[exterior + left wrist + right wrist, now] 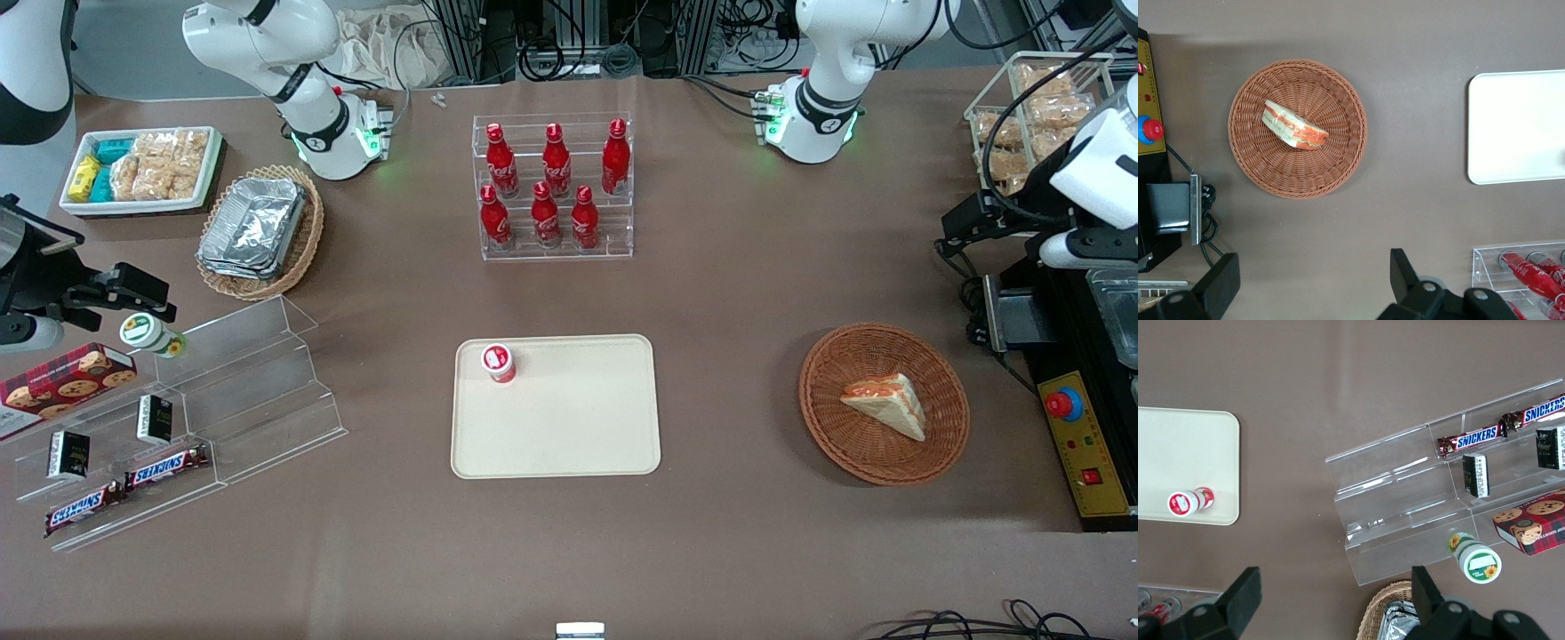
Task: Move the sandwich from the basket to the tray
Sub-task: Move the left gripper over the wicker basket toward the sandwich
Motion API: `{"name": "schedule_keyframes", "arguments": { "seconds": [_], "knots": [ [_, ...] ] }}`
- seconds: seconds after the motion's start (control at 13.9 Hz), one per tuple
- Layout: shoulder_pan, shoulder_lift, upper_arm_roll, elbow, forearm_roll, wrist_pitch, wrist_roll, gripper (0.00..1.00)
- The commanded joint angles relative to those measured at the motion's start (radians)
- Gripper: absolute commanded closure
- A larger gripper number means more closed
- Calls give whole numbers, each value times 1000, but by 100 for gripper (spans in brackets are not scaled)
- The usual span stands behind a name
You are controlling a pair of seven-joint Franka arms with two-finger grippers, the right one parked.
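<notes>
1. My gripper (1313,283) is raised above the table, with its fingers (1403,272) spread wide apart and nothing between them.
2. The sandwich (1294,126) lies on its side in the basket (1298,183), a little off the basket's middle. It is well clear of my fingertips and below them – no contact.
3. In the front view, the sandwich (887,404) shows white bread with an orange-red filling edge, and the basket (883,467) sits toward the working arm's end of the table.
4. The tray (1518,143) rests flat on the table, well apart from the basket and off to the side of my fingers that faces the parked arm.
5. On the tray (569,427), a small red-and-white cup (499,363) stands upright near one corner – the rest of the tray surface is bare.
6. A clear rack of red bottles (553,188) stands farther from the front camera than the tray. The wrist view shows part of this rack (1521,277) just beside my finger mount.
7. A control box with a red button (1150,129) sits near the basket, at the table edge.
</notes>
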Motion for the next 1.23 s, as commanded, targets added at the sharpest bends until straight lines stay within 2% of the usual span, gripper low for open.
{"name": "schedule_keyframes", "arguments": {
  "seconds": [0.0, 0.36, 0.5, 0.79, 1.01, 1.15],
  "knots": [
    [-11, -9, 7, 7, 22, -9, -27, 0],
    [-2, 3, 15, 4, 26, -11, -10, 0],
    [1, 20, 29, -5, 6, -17, -41, 0],
    [30, 109, 46, -19, 20, -2, -286, 0],
    [26, 201, 43, -31, 44, 78, -583, 0],
    [32, 211, 46, -129, 32, 205, -599, 0]
  ]
}}
